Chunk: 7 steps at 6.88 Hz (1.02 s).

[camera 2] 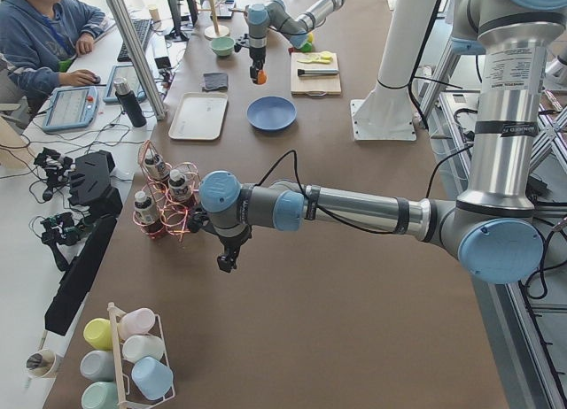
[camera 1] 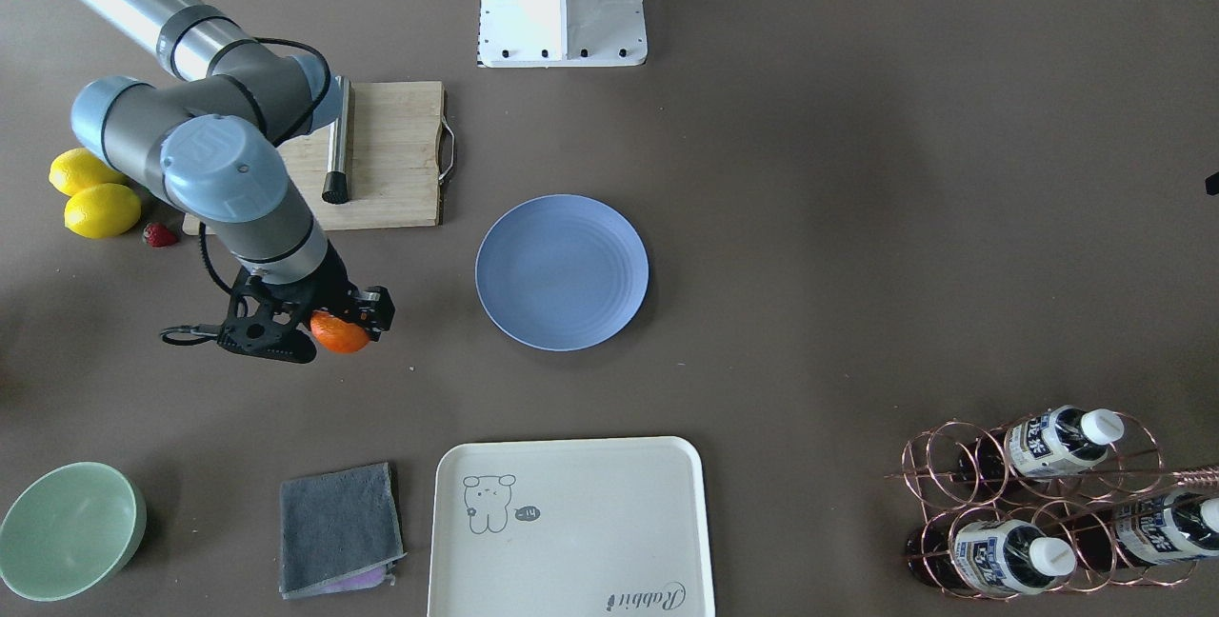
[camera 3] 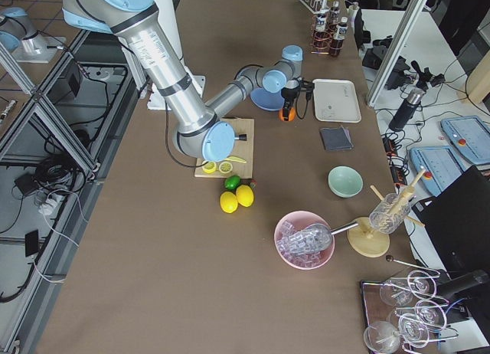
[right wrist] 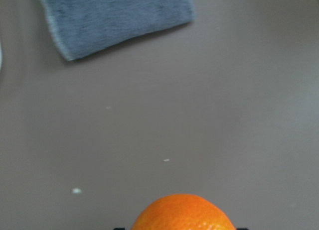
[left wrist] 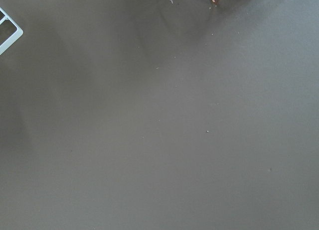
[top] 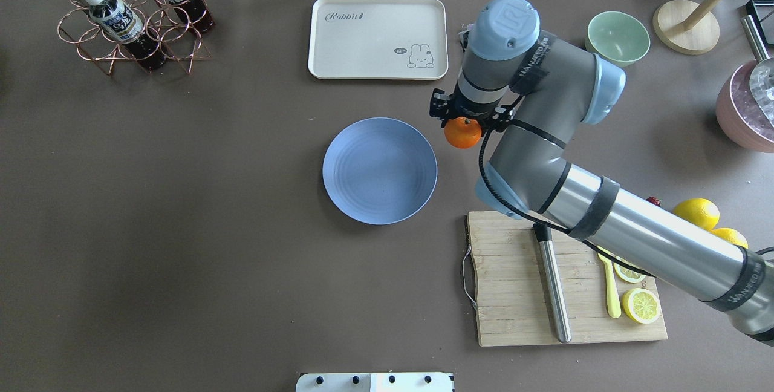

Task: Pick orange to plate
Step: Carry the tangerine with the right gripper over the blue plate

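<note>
The orange (top: 463, 132) hangs above the table, held from above by my right gripper (top: 464, 121), which is shut on it. In the front-facing view the orange (camera 1: 340, 332) shows under the black fingers (camera 1: 379, 308), left of the periwinkle plate (camera 1: 562, 272). The plate (top: 380, 170) is bare and lies a short way from the fruit. The right wrist view shows the top of the orange (right wrist: 183, 212) at its bottom edge, with table below. My left gripper (camera 2: 228, 264) hovers near the bottle rack, and I cannot tell whether it is open or shut.
A wooden cutting board (top: 520, 295) with a steel rod (top: 553, 286) and lemon slices sits near the robot. Two lemons (camera 1: 95, 198), a cream tray (top: 378, 38), a grey cloth (camera 1: 338, 527), a green bowl (top: 617, 37) and a copper bottle rack (top: 130, 23) ring the area.
</note>
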Tool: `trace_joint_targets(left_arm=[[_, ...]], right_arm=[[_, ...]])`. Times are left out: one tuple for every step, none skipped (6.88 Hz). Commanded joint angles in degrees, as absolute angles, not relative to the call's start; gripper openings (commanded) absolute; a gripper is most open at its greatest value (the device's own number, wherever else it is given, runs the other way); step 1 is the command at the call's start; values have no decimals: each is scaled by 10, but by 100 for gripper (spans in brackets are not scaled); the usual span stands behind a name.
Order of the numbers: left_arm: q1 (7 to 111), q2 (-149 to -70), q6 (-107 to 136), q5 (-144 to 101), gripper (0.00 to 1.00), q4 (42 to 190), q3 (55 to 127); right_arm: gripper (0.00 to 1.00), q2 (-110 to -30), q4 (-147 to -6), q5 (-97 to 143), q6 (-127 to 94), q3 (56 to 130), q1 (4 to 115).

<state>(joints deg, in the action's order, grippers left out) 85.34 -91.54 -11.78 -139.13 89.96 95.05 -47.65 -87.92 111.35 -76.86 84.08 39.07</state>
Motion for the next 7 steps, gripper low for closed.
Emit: trace_joint_targets(left_arm=[[853, -913, -118, -1391, 98, 899, 953], [853, -913, -118, -1390, 98, 899, 952], [853, -911, -118, -1391, 98, 899, 952], [853, -911, -118, -1391, 98, 900, 952], [853, -911, -118, -1391, 98, 900, 952], [853, -911, -118, -1391, 98, 899, 952], [853, -910, -118, -1390, 98, 899, 951]], right_arm=[[0, -362, -888, 1065, -844, 736, 331], [0, -359, -887, 1060, -848, 735, 316], [0, -363, -888, 1059, -848, 733, 308], [0, -364, -889, 1057, -848, 734, 304], [0, -365, -889, 1057, -848, 734, 301], [0, -365, -888, 1057, -849, 734, 295], [87, -366, -887, 1056, -849, 734, 291]])
